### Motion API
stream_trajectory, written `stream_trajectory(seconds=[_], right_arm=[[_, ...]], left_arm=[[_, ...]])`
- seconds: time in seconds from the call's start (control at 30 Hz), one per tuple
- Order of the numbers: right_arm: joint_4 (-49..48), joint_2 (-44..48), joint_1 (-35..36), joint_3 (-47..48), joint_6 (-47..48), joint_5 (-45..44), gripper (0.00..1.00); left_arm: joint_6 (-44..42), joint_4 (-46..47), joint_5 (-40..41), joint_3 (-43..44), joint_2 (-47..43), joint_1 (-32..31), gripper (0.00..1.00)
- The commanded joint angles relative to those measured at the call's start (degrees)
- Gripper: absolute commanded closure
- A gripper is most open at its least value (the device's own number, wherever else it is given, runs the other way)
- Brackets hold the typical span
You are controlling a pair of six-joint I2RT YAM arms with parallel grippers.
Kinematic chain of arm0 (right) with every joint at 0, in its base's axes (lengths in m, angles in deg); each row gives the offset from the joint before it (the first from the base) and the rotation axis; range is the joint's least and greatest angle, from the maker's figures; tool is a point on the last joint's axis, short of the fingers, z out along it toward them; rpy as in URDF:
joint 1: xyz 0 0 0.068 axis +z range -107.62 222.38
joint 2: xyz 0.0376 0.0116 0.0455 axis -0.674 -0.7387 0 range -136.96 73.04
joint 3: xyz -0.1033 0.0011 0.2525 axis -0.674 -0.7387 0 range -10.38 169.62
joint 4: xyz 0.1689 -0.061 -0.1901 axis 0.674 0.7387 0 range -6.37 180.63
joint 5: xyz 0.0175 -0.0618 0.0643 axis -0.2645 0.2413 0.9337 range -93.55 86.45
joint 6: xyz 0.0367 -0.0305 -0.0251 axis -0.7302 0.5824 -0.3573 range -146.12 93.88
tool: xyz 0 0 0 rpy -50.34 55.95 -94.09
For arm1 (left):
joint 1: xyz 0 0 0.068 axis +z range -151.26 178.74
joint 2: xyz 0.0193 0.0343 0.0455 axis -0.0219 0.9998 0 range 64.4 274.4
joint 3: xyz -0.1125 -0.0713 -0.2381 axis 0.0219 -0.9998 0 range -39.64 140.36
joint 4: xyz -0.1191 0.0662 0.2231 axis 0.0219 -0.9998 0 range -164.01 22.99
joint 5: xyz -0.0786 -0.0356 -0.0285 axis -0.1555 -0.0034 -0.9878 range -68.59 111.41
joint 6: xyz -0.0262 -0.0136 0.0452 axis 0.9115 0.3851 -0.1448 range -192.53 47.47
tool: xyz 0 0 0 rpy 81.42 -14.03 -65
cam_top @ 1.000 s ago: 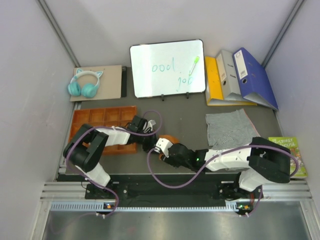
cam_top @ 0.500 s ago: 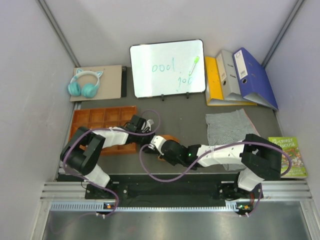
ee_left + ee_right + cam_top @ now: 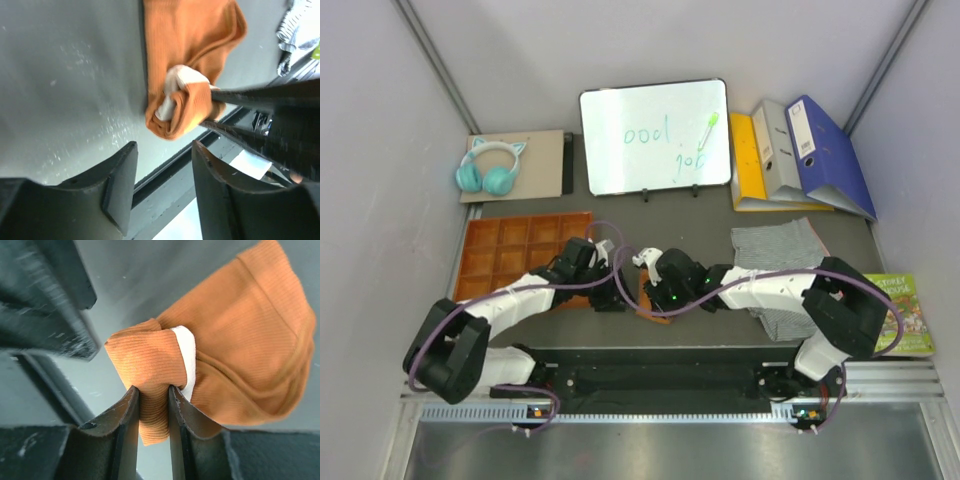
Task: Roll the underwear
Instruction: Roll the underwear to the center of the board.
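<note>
Since a second ago my left gripper has let go. Its jaws stand apart and empty at nine o'clock of the rust-orange briefs, which lie near the middle of the table. My right gripper has barely moved and is clamped on the rolled end. I should keep that pinch tight and roll evenly. The striped boxers lie at three o'clock.

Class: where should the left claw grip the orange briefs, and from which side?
Probably the rolled end of the orange briefs, at its free edge, coming opposite the right claw pinching it: the roll is thick, the rest lies flat.
</note>
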Motion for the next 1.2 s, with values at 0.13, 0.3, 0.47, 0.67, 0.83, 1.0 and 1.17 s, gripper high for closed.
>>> stream_trajectory(seconds=[0.13, 0.3, 0.47, 0.67, 0.83, 1.0, 1.17], right_arm=[[9.0, -7.8, -4.9, 3.7, -5.1, 24.2, 0.89], [11.2, -11.1, -6.7, 6.6, -6.1, 28.8, 0.89], [11.6, -13.7, -8.9, 7.9, -6.6, 32.0, 0.89], [10.6, -17.7, -11.2, 9.0, -7.7, 35.9, 0.89], [10.4, -21.0, -12.0, 10.4, -7.1, 39.1, 0.89], [10.6, -23.4, -13.0, 11.9, -6.4, 41.5, 0.89], [12.8, -23.4, -14.2, 13.8, -5.7, 40.4, 0.81]], left_arm=[[1.3, 10.1, 1.9, -6.1, -8.5, -2.2, 0.41], [1.9, 13.9, 5.2, -7.4, -9.7, -5.5, 0.36], [2.3, 14.4, 8.7, -8.9, -9.8, -6.5, 0.34], [2.9, 17.0, 10.1, -10.9, -9.2, -6.6, 0.35], [3.1, 21.1, 9.8, -11.4, -6.9, -6.7, 0.39], [3.2, 24.8, 9.8, -11.7, -3.4, -6.7, 0.48], [3.2, 22.2, 10.5, -10.6, 0.4, -6.7, 1.0]])
